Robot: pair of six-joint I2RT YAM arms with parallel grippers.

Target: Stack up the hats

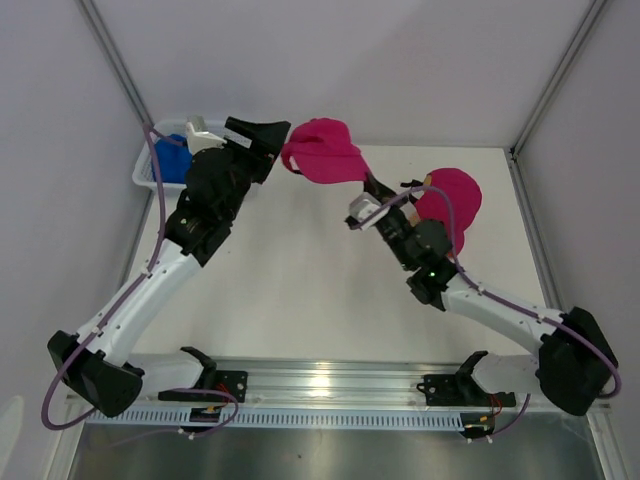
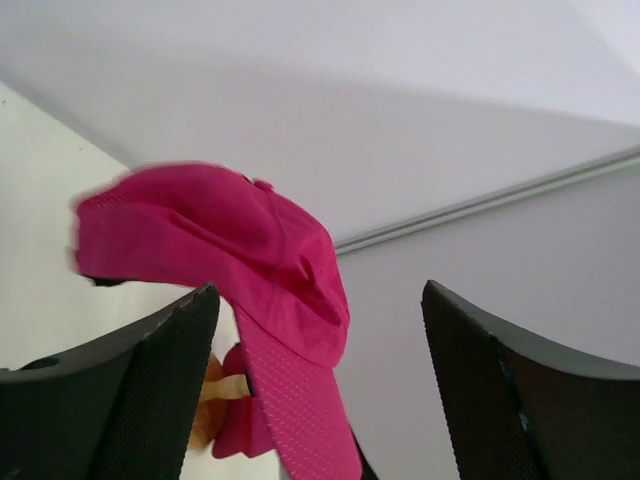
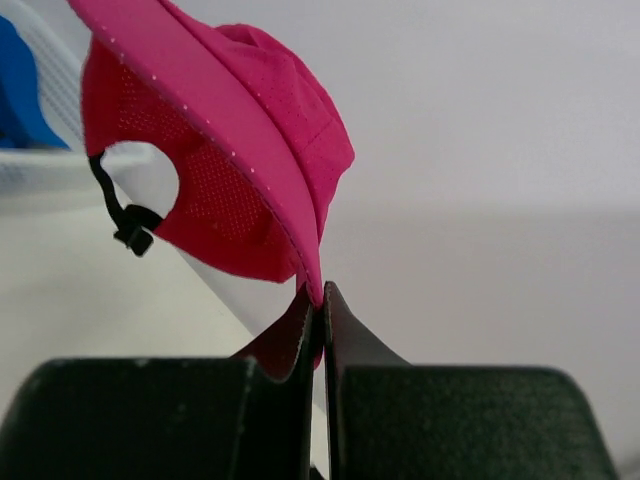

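Note:
A magenta-pink hat (image 1: pixel 322 150) hangs in the air between the two arms. My right gripper (image 1: pixel 368 183) is shut on the edge of its brim; in the right wrist view the fingers (image 3: pixel 322 300) pinch the fabric and the hat (image 3: pixel 220 130) stands above them. My left gripper (image 1: pixel 268 135) is open just left of that hat; in its wrist view the hat (image 2: pixel 230 250) droops between the spread fingers (image 2: pixel 170 380), nearer the left one. A second pink hat (image 1: pixel 452 198) sits at the right, behind the right arm. A blue hat (image 1: pixel 172 155) lies in the basket.
The white mesh basket (image 1: pixel 142 170) stands at the back left corner, behind the left arm. A bit of tan-brown hat (image 2: pixel 212 392) shows under the second pink hat (image 2: pixel 240 425). Grey walls with metal posts close in the back and sides.

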